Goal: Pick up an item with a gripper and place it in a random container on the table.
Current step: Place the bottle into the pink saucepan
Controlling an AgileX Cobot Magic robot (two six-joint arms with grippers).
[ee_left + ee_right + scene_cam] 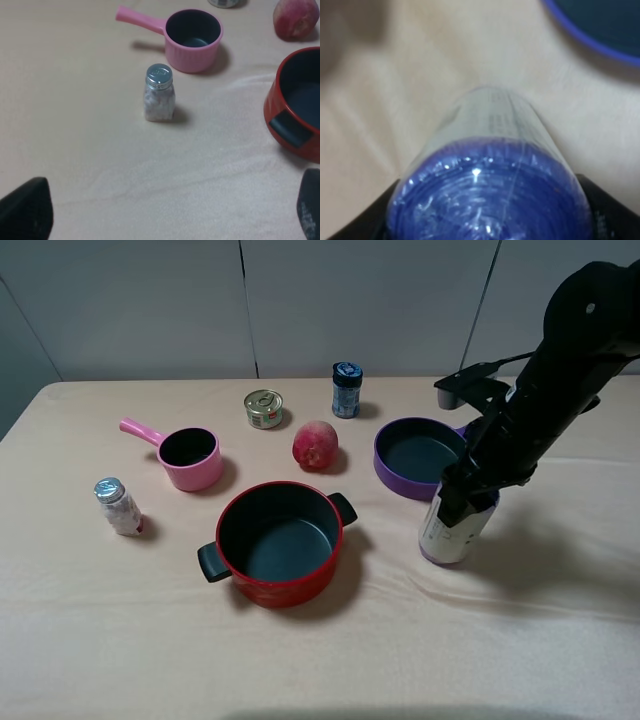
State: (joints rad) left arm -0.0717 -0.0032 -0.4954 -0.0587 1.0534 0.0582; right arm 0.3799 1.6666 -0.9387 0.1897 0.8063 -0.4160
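The cream-white canister (pixel 455 532) with a printed label and a purple wrapped top stands slightly tilted at the table's right, just in front of the purple pan. My right gripper (pixel 468 490) is shut on its top; in the right wrist view the black fingers (pixel 612 212) press both sides of the purple top (pixel 490 192). The pink saucepan (pixel 195 476) with a dark inside sits far left, handle pointing back-left, and also shows in the left wrist view (pixel 192 56). My left gripper (pixel 167 212) is open and empty, above bare table.
A red two-handled pot (pixel 282 582) stands in the front middle. A purple pan (pixel 395 476) is right of centre. A foil-capped white bottle (pixel 118 508) is at the left. A reddish fruit (pixel 315 444), a tin can (pixel 264 408) and a blue-lidded jar (pixel 347 390) stand behind.
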